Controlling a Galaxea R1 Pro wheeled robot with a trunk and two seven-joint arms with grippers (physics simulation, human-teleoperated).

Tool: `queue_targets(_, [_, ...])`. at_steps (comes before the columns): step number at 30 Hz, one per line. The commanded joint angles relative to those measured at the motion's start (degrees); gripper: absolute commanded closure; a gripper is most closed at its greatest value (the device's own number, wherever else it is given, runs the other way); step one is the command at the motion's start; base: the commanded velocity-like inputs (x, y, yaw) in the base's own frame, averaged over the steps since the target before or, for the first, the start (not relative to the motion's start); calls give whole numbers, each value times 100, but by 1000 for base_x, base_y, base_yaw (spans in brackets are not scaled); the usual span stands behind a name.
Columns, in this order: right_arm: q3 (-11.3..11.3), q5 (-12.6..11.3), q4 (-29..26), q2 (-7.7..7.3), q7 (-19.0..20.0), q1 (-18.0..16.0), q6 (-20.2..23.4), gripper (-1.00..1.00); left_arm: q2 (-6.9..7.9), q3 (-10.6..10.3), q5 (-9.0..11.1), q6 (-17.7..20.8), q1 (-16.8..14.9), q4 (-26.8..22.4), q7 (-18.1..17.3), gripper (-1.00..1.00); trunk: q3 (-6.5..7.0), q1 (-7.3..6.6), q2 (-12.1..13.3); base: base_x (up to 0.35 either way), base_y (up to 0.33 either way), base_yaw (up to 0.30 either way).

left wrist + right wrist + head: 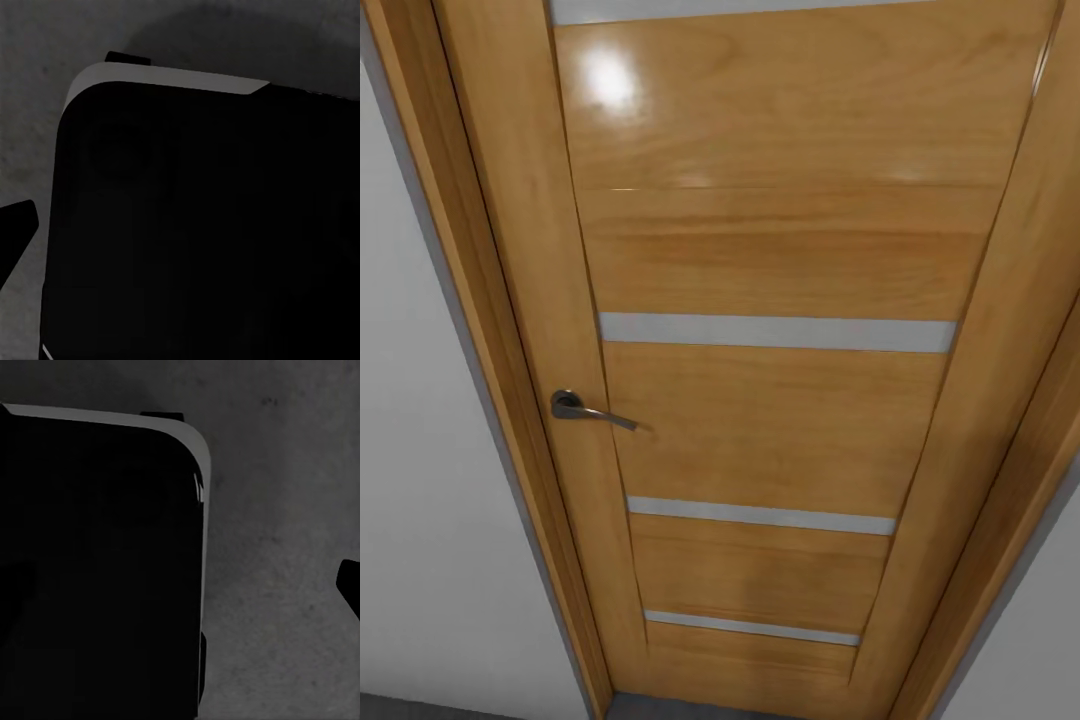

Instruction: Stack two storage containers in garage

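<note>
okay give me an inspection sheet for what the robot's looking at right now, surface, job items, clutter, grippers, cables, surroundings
Surface: dark grey mottled concrete floor under both wrist cameras; a strip of it also at the foot of the door in the head view.
Job's things: nothing seen.
Clutter: nothing seen.
Grippers: a dark fingertip at the edge of the left wrist view and another in the right wrist view; cannot tell whether either is open or shut. A black rounded-corner body of the robot lies below both arms.
Cables: nothing seen.
Surroundings: closed wooden door with pale horizontal strips, metal lever handle, wood frame, white walls either side.
</note>
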Motion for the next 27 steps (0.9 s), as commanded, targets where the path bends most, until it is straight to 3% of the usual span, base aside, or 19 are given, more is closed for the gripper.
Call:
queue_targets(1, [0, 7, 9, 2, -6, -3, -29, -100, 0, 19, 47, -9, -1, 2, -28, -100, -4, 0, -2, 0, 0, 0])
queue_targets(15, [-13, -2, -64, -26, -13, -3, -18, -100, -9, 19, 47, -7, -1, 2, -28, -100, -4, 0, -2, 0, 0, 0])
queue_targets(16, [-31, -35, -465, -84, 2, -3, 57, -100, -9, 19, 44, -10, -1, 2, -28, -100, -4, 0, -2, 0, 0, 0])
queue_targets(18, [-32, -40, -491, -87, 8, -3, 74, -100, -9, 19, 41, -13, -1, 2, -28, -100, -4, 0, -2, -46, 0, 0])
queue_targets(27, [-20, -48, -505, -75, 9, -3, 78, -100, -9, 28, 41, -15, -1, 2, -28, -100, -4, 0, -2, -295, 0, 0])
